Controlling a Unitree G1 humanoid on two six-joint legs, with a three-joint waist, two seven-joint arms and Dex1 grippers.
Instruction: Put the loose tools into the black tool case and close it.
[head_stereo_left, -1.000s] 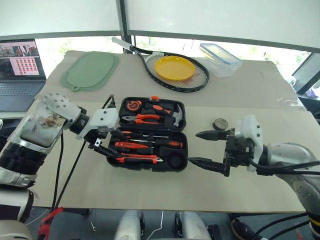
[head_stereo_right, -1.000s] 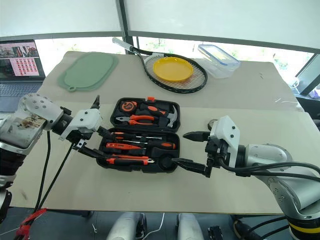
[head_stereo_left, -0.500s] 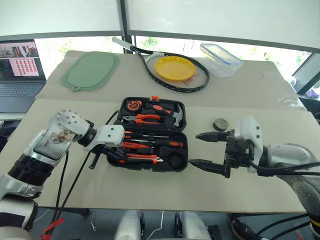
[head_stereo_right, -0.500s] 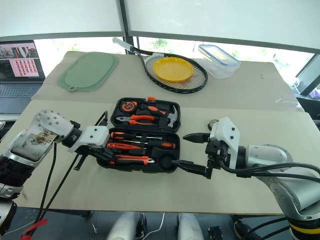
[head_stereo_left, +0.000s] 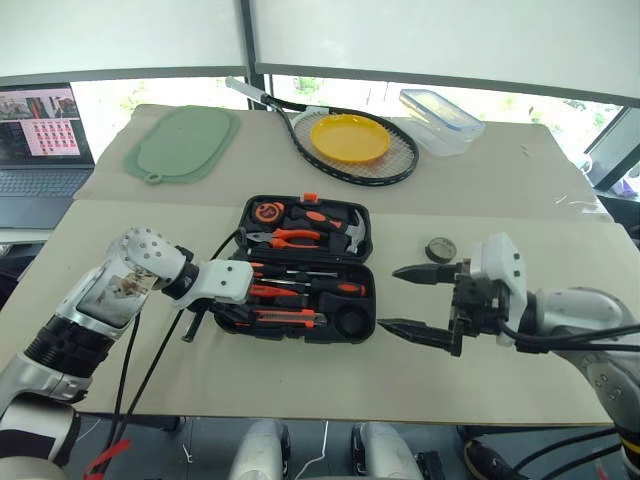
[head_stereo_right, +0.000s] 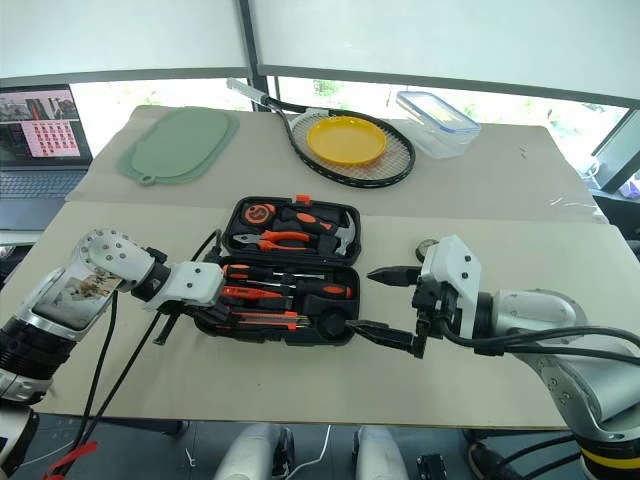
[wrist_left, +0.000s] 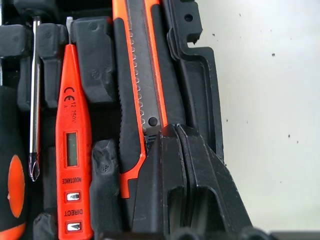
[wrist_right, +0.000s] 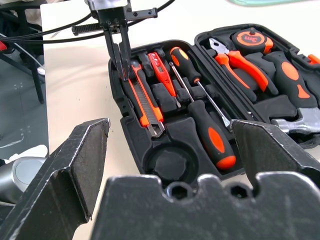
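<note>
The left gripper (wrist_left: 172, 131), fingers pressed together, is set on the utility knife (head_stereo_left: 285, 317) seated in the open black tool case (head_stereo_left: 355, 215); screwdrivers are slotted, while the tape roll (head_stereo_left: 439, 247) remains outside beside the wide-spread right gripper (head_stereo_left: 402, 298)

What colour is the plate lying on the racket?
Yellow; the plate shows best in the left eye view.

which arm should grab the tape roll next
Right: the right gripper is open with the tape roll beside it. The left gripper is shut at the case's other end.
</note>
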